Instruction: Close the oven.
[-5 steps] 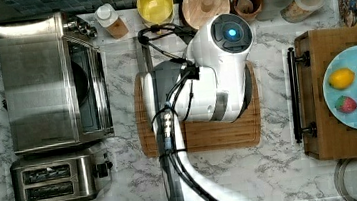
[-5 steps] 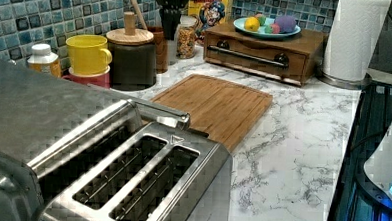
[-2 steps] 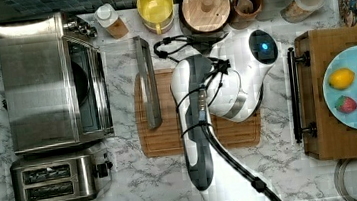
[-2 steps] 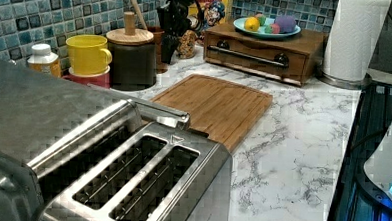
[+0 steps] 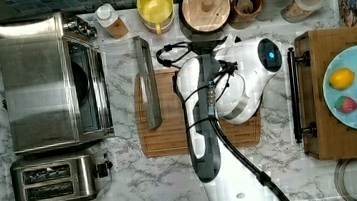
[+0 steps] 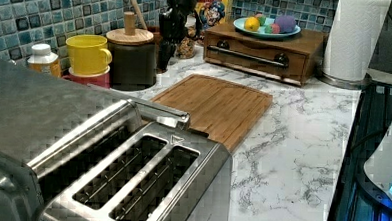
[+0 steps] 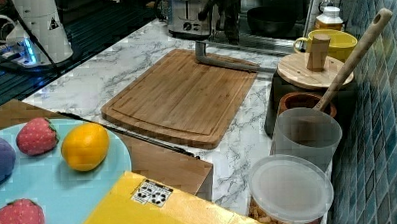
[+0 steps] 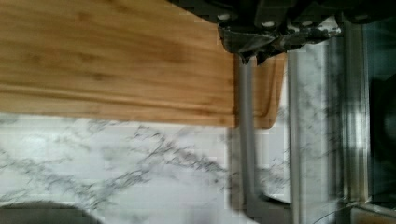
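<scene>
The oven (image 5: 39, 85) stands at the top view's left, a steel box with its glass door (image 5: 124, 81) folded down flat. The door's steel bar handle (image 5: 147, 83) lies over the edge of the wooden cutting board (image 5: 170, 136). A dark pan shows inside the oven (image 7: 278, 16). My gripper (image 8: 252, 55) hangs well above the cutting board, to the top view's right of the handle (image 8: 246, 140), with its fingertips together and nothing between them. The left view has the gripper (image 6: 171, 37) at the back by the jars. In the right view the gripper (image 7: 230, 33) is over the cutting board.
A two-slot toaster (image 5: 57, 181) sits beside the oven. Along the tiled wall stand a yellow mug (image 5: 155, 7), a lidded jar (image 5: 205, 8) and a utensil pot (image 5: 246, 0). A wooden box (image 5: 320, 131) carries a blue plate (image 5: 340, 103) of toy fruit.
My arm has come down and tilted, uncovering the door handle. The gripper has come into the left view by the jars. The oven door stays open.
</scene>
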